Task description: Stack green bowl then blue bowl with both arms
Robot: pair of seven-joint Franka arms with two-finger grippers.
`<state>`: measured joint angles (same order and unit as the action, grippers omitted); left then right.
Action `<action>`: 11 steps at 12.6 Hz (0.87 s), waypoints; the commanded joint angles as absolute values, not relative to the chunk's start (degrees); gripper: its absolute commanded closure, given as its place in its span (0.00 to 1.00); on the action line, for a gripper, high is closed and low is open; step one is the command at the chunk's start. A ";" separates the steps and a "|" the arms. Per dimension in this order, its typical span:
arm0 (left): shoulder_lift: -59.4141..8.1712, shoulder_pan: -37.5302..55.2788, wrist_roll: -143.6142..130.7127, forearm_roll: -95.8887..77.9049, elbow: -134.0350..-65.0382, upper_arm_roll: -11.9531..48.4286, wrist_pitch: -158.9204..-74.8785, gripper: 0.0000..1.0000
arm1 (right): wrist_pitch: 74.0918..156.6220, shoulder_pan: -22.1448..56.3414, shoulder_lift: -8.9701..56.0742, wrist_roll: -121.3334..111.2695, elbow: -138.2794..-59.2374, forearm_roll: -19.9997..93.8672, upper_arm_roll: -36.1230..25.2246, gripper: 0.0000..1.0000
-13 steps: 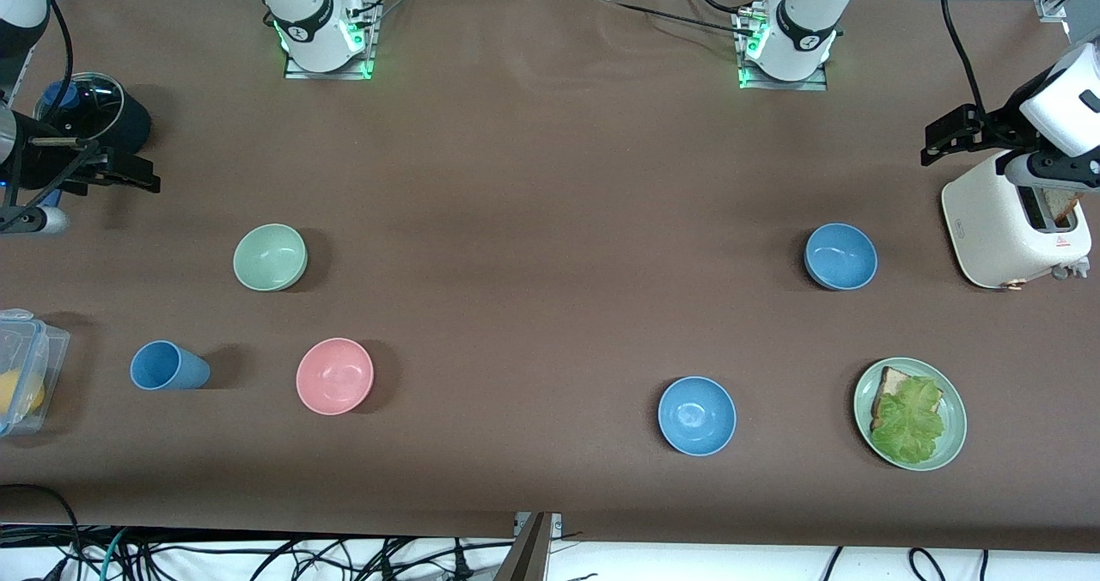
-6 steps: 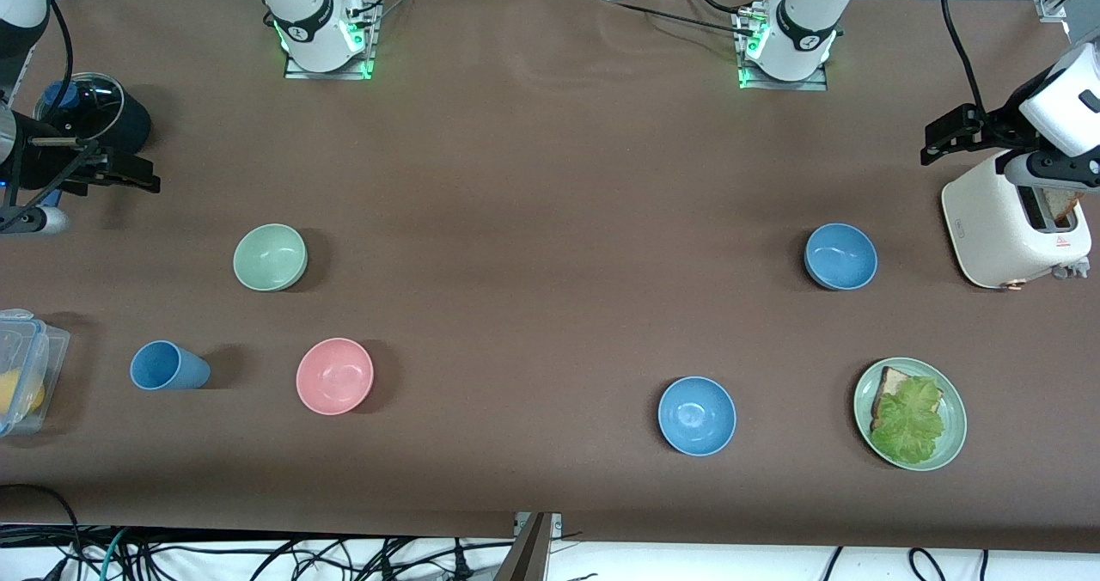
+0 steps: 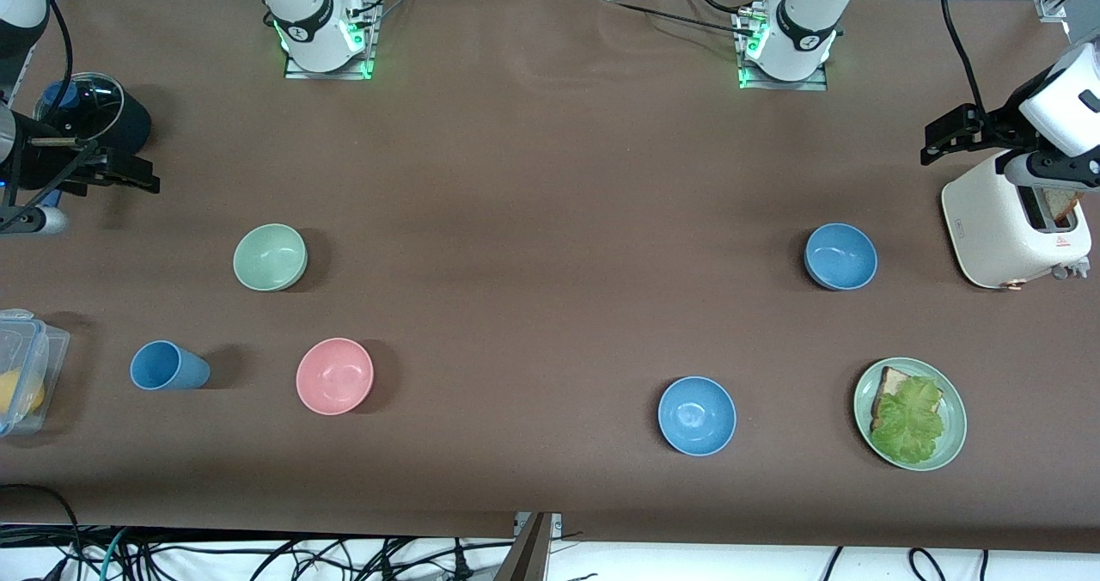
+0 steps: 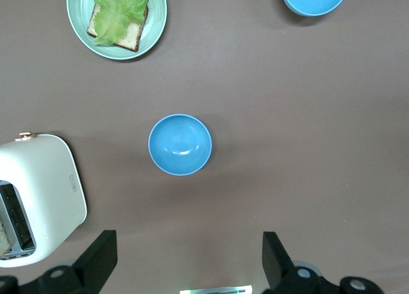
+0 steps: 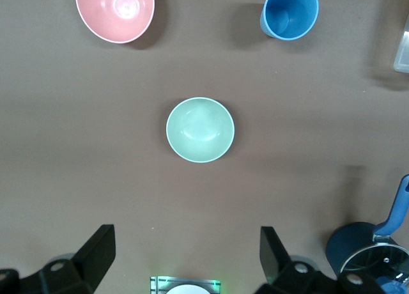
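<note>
The pale green bowl (image 3: pixel 270 257) sits upright toward the right arm's end of the table; it also shows in the right wrist view (image 5: pixel 200 130). The muted blue bowl (image 3: pixel 840 256) sits upright toward the left arm's end, beside the toaster; it also shows in the left wrist view (image 4: pixel 179 144). My right gripper (image 5: pixel 186 230) is open and empty, high over the bare table between its base and the green bowl. My left gripper (image 4: pixel 188 236) is open and empty, high over the bare table between its base and the blue bowl.
A brighter blue bowl (image 3: pixel 696 415) and a green plate (image 3: pixel 952 443) with sandwich and lettuce lie nearer the camera. A white toaster (image 3: pixel 997 220) stands at the left arm's end. A pink bowl (image 3: pixel 334 376), a blue cup (image 3: pixel 168 366), a clear container (image 3: pixel 26 366) and a lidded dark pot (image 3: pixel 90 113) are at the right arm's end.
</note>
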<state>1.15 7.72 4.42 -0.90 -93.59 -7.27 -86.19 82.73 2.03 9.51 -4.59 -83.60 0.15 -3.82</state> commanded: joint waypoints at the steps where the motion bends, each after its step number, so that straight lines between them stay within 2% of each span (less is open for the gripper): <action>1: 0.62 7.73 3.78 0.00 -91.85 -6.94 -84.64 0.00 | 83.14 1.14 9.05 -4.04 -83.94 0.62 -3.16 0.00; 9: 0.62 7.73 3.69 -0.53 -91.76 -7.03 -84.02 0.00 | 84.29 -0.08 10.98 -4.75 -83.58 1.23 -4.13 0.00; 11: 0.53 7.73 3.69 -0.53 -91.76 -7.03 -84.02 0.00 | 84.46 -1.22 13.78 -4.66 -83.58 1.23 -4.31 0.00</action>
